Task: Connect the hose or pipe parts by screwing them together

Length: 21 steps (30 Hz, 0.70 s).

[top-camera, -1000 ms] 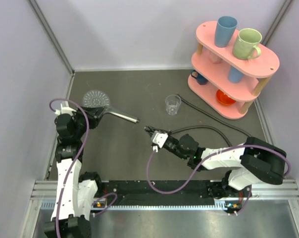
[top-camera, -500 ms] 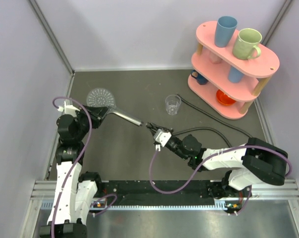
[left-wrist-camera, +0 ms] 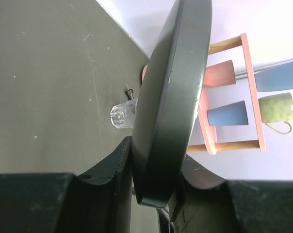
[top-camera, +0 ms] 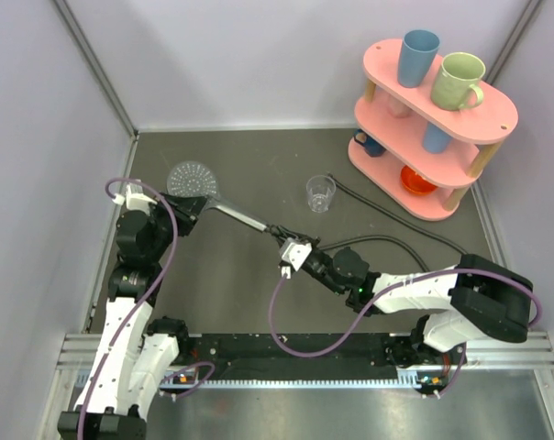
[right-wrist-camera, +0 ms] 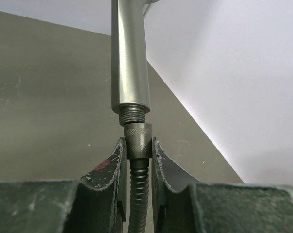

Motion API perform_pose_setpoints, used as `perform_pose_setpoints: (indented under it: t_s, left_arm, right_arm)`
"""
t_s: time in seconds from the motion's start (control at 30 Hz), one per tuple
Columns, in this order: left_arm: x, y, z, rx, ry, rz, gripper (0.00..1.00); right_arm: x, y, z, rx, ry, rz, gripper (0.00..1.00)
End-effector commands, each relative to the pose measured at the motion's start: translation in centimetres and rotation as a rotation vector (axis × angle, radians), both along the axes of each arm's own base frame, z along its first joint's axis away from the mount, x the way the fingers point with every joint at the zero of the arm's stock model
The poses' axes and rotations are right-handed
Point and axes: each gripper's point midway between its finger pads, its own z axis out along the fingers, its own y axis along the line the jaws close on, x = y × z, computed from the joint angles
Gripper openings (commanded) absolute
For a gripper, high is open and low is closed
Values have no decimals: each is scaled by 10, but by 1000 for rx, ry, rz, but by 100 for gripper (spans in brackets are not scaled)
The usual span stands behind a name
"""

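Step in hand: starting the thread. Knurled hose nut (right-wrist-camera: 138, 141) sits just under the threaded tip of the grey metal hand shower with round perforated face (top-camera: 193, 178), seemingly a touch off-axis. Judgement: square it up, press lightly, then turn, or it may cross-thread.

Left gripper (left-wrist-camera: 154, 167) clamps the disc rim at left of centre, with the handle slanting near-right. Right gripper (right-wrist-camera: 138, 148), arm stretched low leftward, pinches the thin dark ribbed hose (right-wrist-camera: 138, 194) at its nut.

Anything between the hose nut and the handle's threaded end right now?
Nothing. The right wrist view shows the hose nut, in the right tool, meeting the handle's threaded end.
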Motion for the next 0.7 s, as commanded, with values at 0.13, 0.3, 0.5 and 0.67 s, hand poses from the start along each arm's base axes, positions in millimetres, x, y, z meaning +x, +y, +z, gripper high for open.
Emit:
perform_pose_setpoints:
  t_s: [0.13,0.3,0.5,0.67]
  left_arm:
    - [2,-3,35,12,-131,-8,0]
    - [2,-4,32,18,-132,-9,0]
    - [0,-8,24,3,-118,-20,0]
    - [0,-10,24,-8,-113,-32,0]
  right_arm:
    - [-9,15,39,88,-45,45,0]
    - [-8,17,40,84,-41,47,0]
    - [-1,19,36,58,-27,18,0]
    - [1,20,33,53,-17,7,0]
